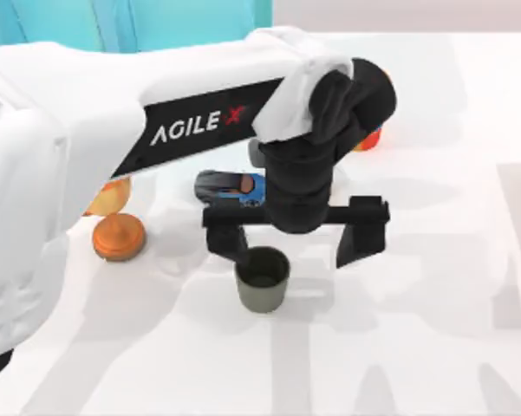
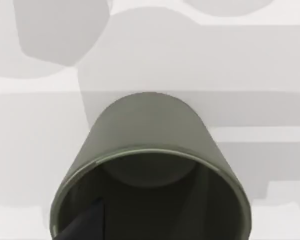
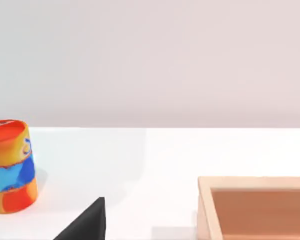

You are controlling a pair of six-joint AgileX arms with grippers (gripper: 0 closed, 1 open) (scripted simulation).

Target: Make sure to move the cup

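Observation:
The cup [image 1: 263, 279] is a small dark olive-grey tumbler standing upright on the white table, near the middle of the top view. My left gripper [image 1: 295, 247] hangs just above it and is open wide. Its left fingertip [image 1: 230, 244] sits at the cup's far-left rim, and the other fingertip [image 1: 361, 236] stands well off to the cup's right. In the left wrist view the cup [image 2: 150, 165] looms close, with one dark fingertip [image 2: 85, 225] showing over its dark inside. Nothing is held.
An orange trophy cup [image 1: 114, 232] lies at the left and a blue toy car [image 1: 234, 187] sits behind the cup. The right wrist view shows a red-and-blue can [image 3: 10, 165], a wooden box [image 3: 204, 210] and a dark part of my right gripper [image 3: 87, 225].

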